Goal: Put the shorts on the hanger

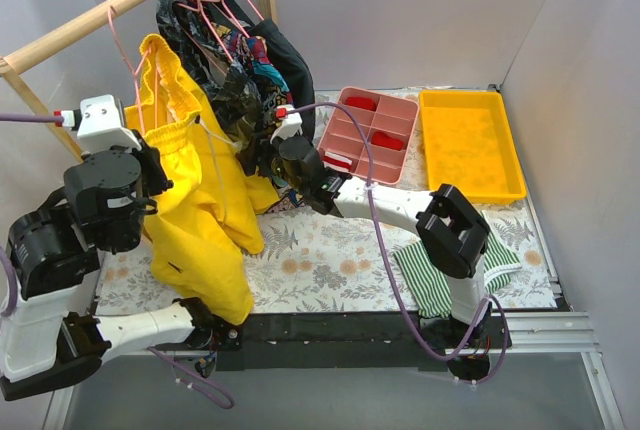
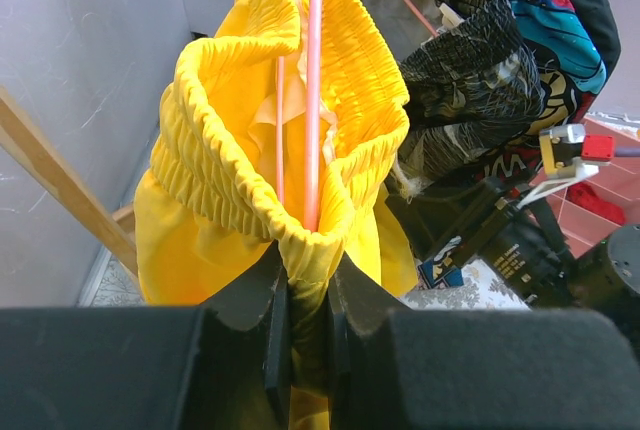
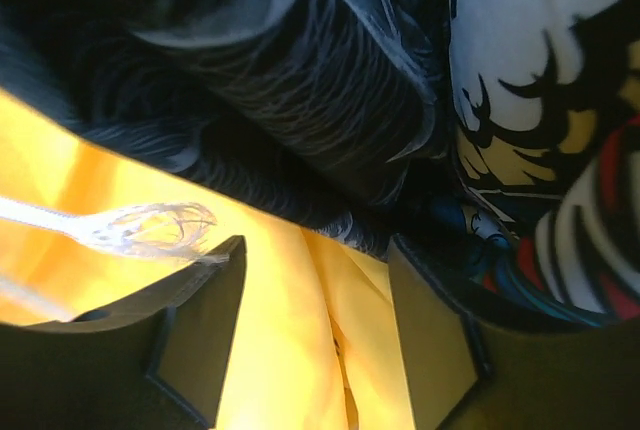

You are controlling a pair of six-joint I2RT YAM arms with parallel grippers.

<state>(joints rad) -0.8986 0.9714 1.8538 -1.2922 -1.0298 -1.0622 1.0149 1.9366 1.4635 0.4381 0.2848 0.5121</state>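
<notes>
The shorts (image 1: 200, 210) hang at the counter's (image 1: 320, 260) 9 o'clock side, the pink hanger (image 2: 315, 80) running down inside their waistband, its hook seemingly over the wooden rail (image 1: 80, 27) toward 11 o'clock. The left jaws pinch the waistband's rim tightly. The right jaws stand wide at the shorts' 3 o'clock edge, yellow cloth between them, dark garments (image 1: 285, 70) just above.

The gathered waistband of the yellow shorts (image 2: 230, 150) is being pinched between the closed fingers of the left gripper (image 2: 308, 285) at the bottom edge. Two thin pink wires of the hanger (image 2: 315, 80) are being shown running up through the open waistband. Dark patterned garments (image 2: 480, 80) are hanging just beside the shorts on the right, and a wooden pole (image 2: 60, 185) is slanting across the left.
</notes>
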